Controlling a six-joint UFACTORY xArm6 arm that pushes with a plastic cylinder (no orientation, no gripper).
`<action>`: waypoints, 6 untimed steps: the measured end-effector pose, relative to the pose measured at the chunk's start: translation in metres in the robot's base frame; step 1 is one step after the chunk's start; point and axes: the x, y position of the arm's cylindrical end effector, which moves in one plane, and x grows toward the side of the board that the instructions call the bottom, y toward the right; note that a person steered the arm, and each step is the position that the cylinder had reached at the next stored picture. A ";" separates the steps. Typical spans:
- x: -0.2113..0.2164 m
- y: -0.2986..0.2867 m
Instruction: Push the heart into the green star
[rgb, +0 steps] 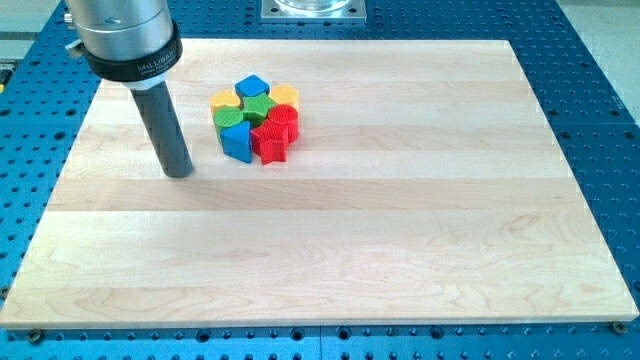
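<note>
Shoving from the left, our tip (179, 173), handless so no grip to report, could scatter the packed cluster, heart (284, 96) and green star (259, 108) included.

Pale wooden tabletop (400, 230), smooth, satin sheen, visible grain in strips. Blue perforated metal base (600, 120) beneath, matt. Dark matt rod ending in my tip (180, 174), under a brushed metal collar (122, 35). Ribbed, matt plastic on the red star block (272, 141).

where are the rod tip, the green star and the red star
my tip (179, 173): camera view, very bottom end of the dark rod
green star (259, 108): camera view, its top face, mid cluster
red star (273, 141): camera view, its top face, cluster's bottom edge
</note>
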 end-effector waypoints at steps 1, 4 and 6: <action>0.003 0.001; -0.084 0.015; -0.103 0.033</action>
